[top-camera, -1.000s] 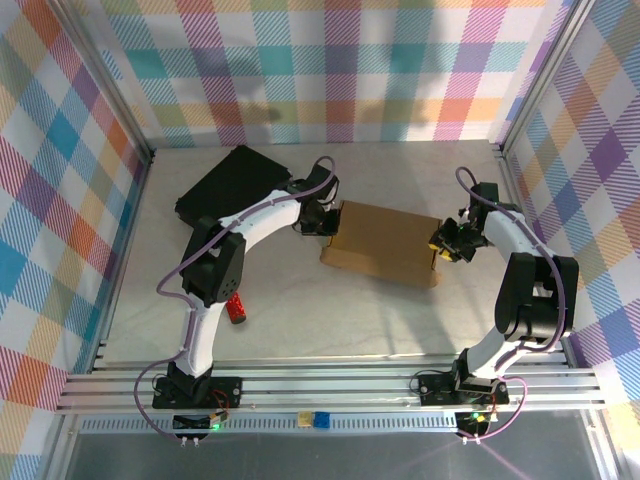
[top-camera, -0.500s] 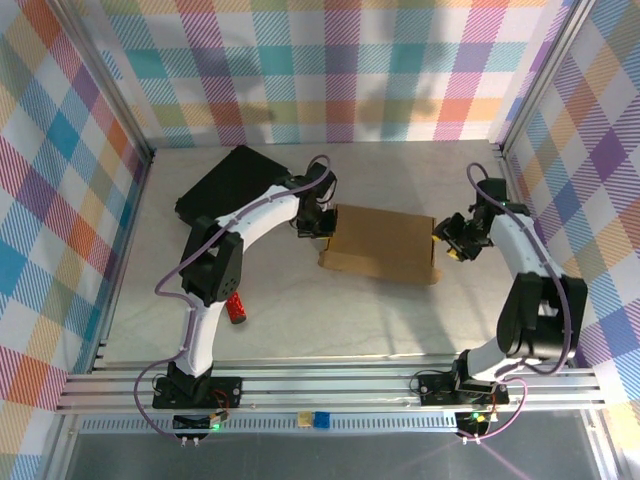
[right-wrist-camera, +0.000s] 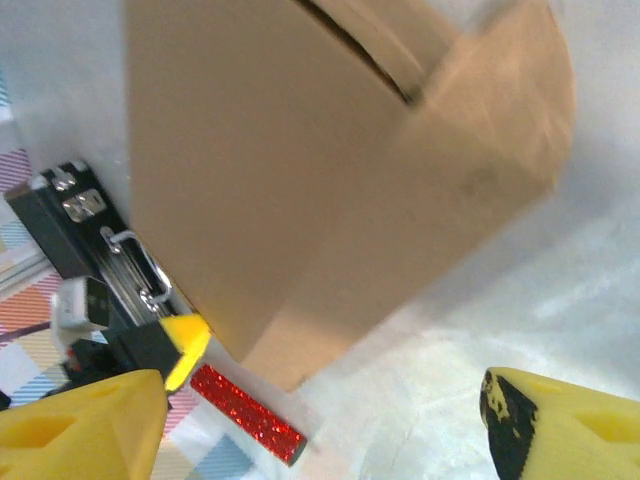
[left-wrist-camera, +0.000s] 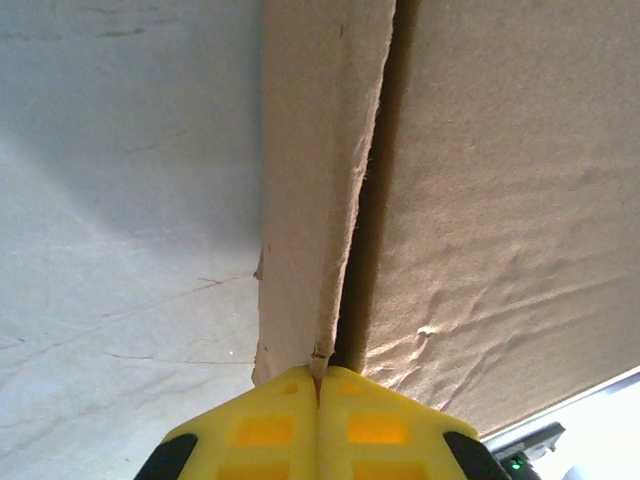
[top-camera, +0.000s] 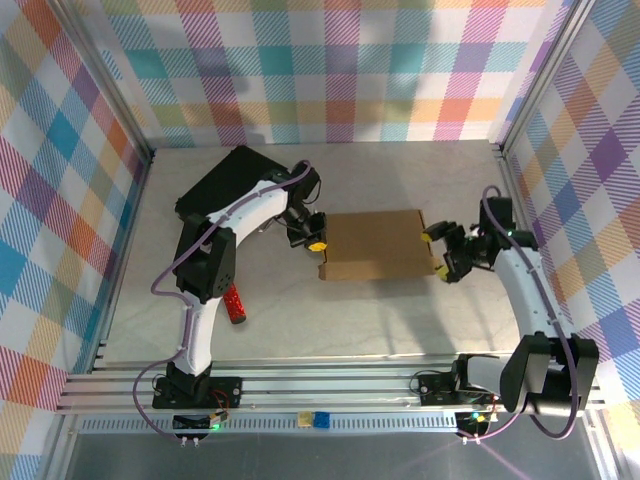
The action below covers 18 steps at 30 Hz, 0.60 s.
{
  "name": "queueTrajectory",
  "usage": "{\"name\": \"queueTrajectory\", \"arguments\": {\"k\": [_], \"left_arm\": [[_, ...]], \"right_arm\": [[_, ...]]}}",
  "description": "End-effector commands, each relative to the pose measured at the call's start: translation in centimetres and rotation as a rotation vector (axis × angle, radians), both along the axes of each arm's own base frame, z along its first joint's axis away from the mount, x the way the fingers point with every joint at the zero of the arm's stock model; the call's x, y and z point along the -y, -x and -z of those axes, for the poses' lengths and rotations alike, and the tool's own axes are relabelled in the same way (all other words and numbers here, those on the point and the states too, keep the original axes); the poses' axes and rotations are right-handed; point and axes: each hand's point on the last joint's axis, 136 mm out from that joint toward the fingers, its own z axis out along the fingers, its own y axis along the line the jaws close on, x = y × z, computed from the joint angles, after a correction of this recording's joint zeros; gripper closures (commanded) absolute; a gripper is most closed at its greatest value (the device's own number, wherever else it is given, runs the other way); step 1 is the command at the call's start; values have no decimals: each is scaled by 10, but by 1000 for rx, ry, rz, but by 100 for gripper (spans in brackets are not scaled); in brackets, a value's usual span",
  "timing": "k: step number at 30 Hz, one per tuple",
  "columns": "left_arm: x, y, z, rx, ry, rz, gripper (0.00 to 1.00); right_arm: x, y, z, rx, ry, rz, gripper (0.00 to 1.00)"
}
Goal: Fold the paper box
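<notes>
Though closed into a shallow brown shape, lies flat as the paper box (top-camera: pixel 375 245) just to the right of the black case (top-camera: pixel 228 182), with a narrow dark gap along one side flap. Between the case and that box, pressed tip-first against the flap's edge, yellow fingertips (left-wrist-camera: pixel 275 425) clenched together: the left gripper (top-camera: pixel 316 244). Beyond the box on its side away from the case, just beside the cardboard yet apart, spread wide, gripping nothing: the right gripper (top-camera: pixel 437 253)
</notes>
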Motion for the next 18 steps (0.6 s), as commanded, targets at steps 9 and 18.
{"name": "queueTrajectory", "arguments": {"k": [9, 18], "left_arm": [[12, 9, -30, -146, 176, -120, 100], [19, 6, -29, -172, 219, -149, 100]], "right_arm": [[-33, -28, 26, 159, -201, -12, 7], [-43, -60, 43, 309, -223, -42, 6]]}}
